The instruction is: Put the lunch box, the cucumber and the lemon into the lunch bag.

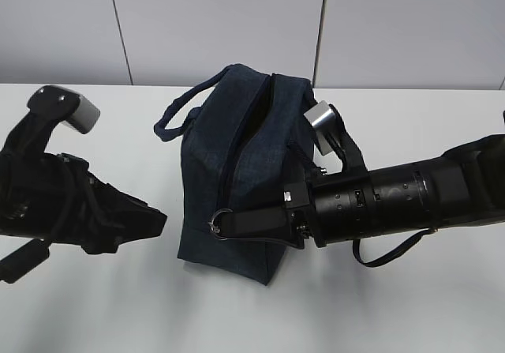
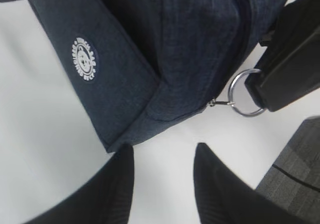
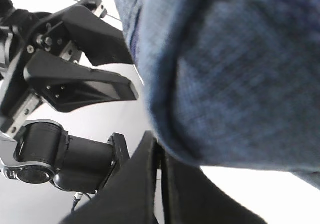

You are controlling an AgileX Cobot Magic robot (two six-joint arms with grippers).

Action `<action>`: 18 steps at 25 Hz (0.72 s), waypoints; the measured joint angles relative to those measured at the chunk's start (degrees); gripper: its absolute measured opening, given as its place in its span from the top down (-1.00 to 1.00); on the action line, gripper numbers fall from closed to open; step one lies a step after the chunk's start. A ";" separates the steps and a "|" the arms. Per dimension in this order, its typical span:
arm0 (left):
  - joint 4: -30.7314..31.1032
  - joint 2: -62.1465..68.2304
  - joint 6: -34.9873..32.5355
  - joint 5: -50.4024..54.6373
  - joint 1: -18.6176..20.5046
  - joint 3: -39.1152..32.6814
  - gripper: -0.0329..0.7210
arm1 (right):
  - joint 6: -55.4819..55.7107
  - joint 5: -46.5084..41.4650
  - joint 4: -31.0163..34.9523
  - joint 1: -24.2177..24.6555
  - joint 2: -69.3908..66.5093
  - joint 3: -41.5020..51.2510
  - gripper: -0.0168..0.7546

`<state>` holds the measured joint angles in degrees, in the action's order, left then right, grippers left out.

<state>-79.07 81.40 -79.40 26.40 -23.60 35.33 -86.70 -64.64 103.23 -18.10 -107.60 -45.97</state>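
One lunch bag (image 1: 237,179) (one ring pull (image 2: 243,93)), two pincers.

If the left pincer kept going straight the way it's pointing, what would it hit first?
Probably the near lower corner of the bag. The left pincer stands open over bare table, aimed at that corner; the ring pull, held by the right pincer, lies off to one side. Depth is uncertain.

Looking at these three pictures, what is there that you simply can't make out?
- Inside of the lunch bag: exterior view, the zipper gap shows only darkness, so any contents are hidden.
- Ring pull: left wrist view, the right hand covers part of it.
- Bag in the right wrist view: too close and blurred; only fabric shows.
- Left hand: left wrist view, its base is cut off by the bottom edge.
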 joint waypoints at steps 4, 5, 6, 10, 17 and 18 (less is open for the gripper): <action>-5.96 2.62 -5.56 1.07 0.00 0.00 0.16 | 1.24 0.00 0.00 0.00 0.00 0.00 0.96; -7.07 3.05 -6.73 1.17 0.00 0.00 0.16 | 1.61 0.00 0.00 0.00 0.00 0.00 0.96; -8.16 3.40 -7.88 1.17 0.00 0.00 0.15 | 1.78 0.00 0.00 0.00 0.00 0.00 0.96; -12.44 5.09 -13.00 1.75 0.00 0.00 0.14 | 2.01 0.00 0.00 0.00 0.00 0.00 0.96; -19.81 7.78 -24.83 2.31 0.00 0.00 0.14 | 2.01 0.00 0.00 0.00 0.00 0.00 0.96; -20.92 7.93 -26.91 2.46 0.00 0.00 0.14 | 2.01 0.00 0.00 0.00 0.00 0.00 0.96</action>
<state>-99.99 89.33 -106.31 28.86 -23.60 35.33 -84.69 -64.64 103.23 -18.10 -107.60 -45.97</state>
